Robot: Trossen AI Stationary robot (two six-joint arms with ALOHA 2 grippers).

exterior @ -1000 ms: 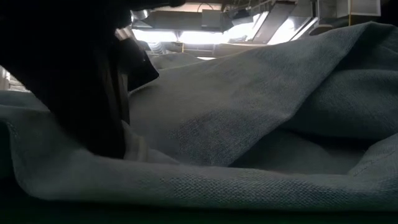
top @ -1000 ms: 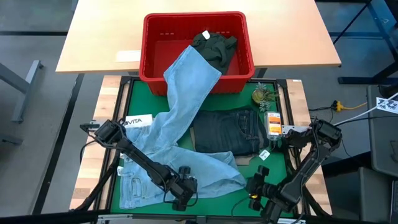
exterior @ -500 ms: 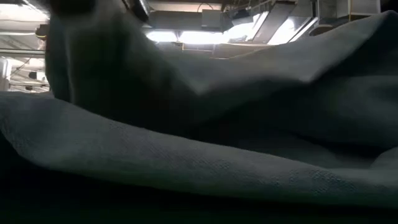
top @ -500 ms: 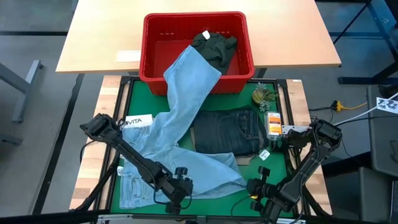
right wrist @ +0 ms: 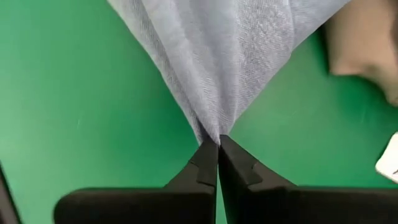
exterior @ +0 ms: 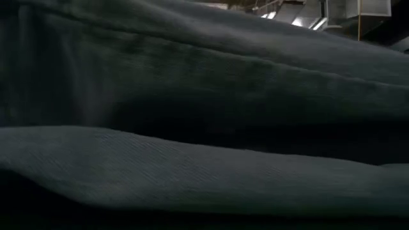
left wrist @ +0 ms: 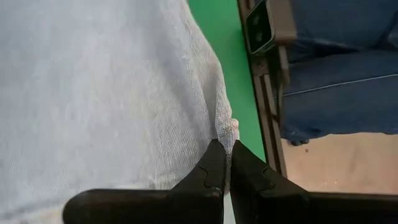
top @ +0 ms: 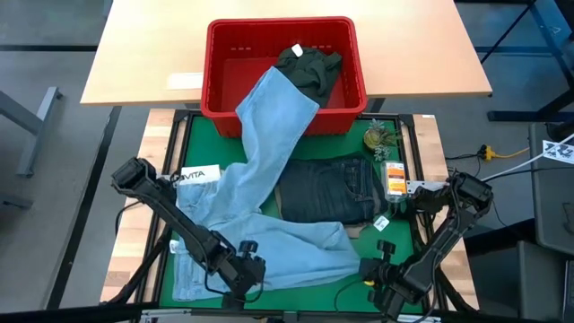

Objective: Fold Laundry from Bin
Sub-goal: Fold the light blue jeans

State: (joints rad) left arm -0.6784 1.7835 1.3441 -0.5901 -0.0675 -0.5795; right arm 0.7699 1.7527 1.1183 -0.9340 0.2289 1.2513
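The light blue jeans (top: pixel 260 179) trail from the red bin (top: pixel 224 90) over its near wall and spread across the green mat. My left gripper (top: pixel 239 276) is shut on their near edge at the front of the mat. My right gripper (top: pixel 368 269) is shut on the end of the leg that reaches right. Folded dark navy jeans (top: pixel 327 190) lie flat on the mat beside them. A dark olive-green piece (top: pixel 309 65) sits in the bin. In the low view, denim (exterior: pixel 204 160) fills the picture. My left gripper pinches the jeans' near edge (left wrist: pixel 225 127) between its two fingers, which slant down from the near side. The cloth is raised off the mat there and spreads away from the fingers. My right gripper pinches a gathered corner of the leg's end (right wrist: pixel 214 127) between its two fingers, pointing steeply down. The cloth fans out from the fingertips in folds and lies on the mat beyond them.
A white piece with black lettering (top: pixel 199 175) lies half under the jeans at the left. An orange packet (top: pixel 395 179) and a small greenish object (top: pixel 378 136) sit at the mat's right edge. A beige piece (top: pixel 359 231) peeks out under the navy jeans.
My left gripper has risen and gone toward the table's left edge, drawing the jeans' near edge up with it; the raised cloth now fills the low view. My right gripper has stayed in place, tipped, and shut on the leg's end.
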